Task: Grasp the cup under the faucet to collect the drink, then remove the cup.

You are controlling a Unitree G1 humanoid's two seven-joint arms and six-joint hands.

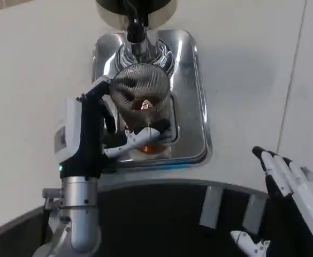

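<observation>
A ribbed clear glass cup (143, 101) with amber drink in its bottom is held above the shiny metal drip tray (195, 107), right below the black faucet spout (135, 28). My left hand (111, 120) wraps around the cup from the left, fingers curling round its near and far sides. My right hand (292, 184) hovers at the lower right, off the tray, its fingers spread and holding nothing.
The dispenser's dark round base (136, 9) sits at the top edge behind the faucet. The white table (33, 64) spreads to both sides of the tray. A dark curved edge (172, 214) runs along the bottom near my body.
</observation>
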